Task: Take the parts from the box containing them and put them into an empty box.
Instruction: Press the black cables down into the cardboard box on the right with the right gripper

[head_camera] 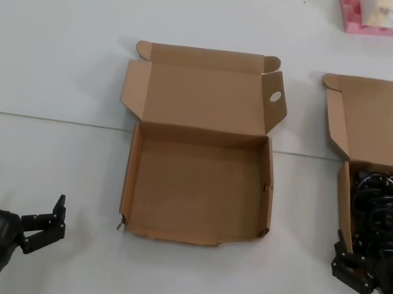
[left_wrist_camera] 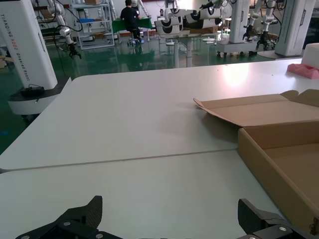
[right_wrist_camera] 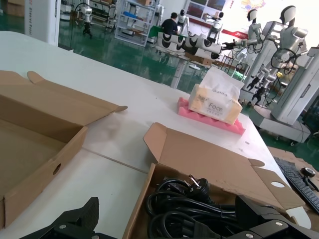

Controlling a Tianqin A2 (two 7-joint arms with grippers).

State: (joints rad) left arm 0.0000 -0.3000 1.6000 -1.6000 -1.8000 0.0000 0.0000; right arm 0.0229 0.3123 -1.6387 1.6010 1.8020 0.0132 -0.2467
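The empty box (head_camera: 143,183) lies open mid-table, its lid folded back with a round hole in one side flap; it also shows in the left wrist view (left_wrist_camera: 269,164) and the right wrist view (right_wrist_camera: 45,164). To its right, the box containing them (head_camera: 383,123) holds the parts (head_camera: 391,212), black coiled cables with plugs (right_wrist_camera: 199,209). My right gripper (head_camera: 374,262) is open at that box's near left corner, straddling its wall (right_wrist_camera: 169,211): one finger over the table, the other over the cables. My left gripper (head_camera: 15,203) hangs open over bare table at the near left (left_wrist_camera: 171,214).
A pink foam tray (head_camera: 389,29) carrying a tissue box (right_wrist_camera: 214,102) stands at the far right behind the cable box. A seam (head_camera: 41,118) runs across the white table. The table's far edge gives onto a workshop floor.
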